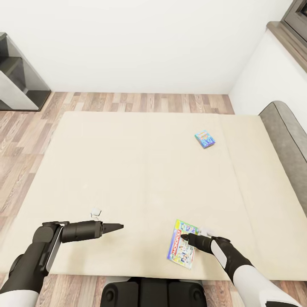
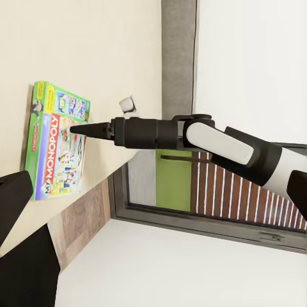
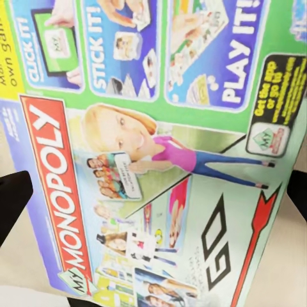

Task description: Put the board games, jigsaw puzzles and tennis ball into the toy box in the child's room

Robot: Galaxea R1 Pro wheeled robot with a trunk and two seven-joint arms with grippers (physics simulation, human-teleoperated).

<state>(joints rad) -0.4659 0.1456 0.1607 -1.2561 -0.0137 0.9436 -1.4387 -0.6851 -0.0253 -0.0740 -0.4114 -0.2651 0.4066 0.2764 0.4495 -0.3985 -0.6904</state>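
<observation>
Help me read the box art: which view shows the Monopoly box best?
The right wrist view: the My Monopoly box spans the picture, its lettering legible. The head view shows it small on the bed beneath the right gripper. The left wrist view shows it whole but smaller, the title readable, with the right gripper's tip over it.

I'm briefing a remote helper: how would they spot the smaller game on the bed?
Start at the wide beige bed. Look toward its far right part, near the grey headboard: the small blue box lies alone, far from the bigger green Monopoly box.
</observation>
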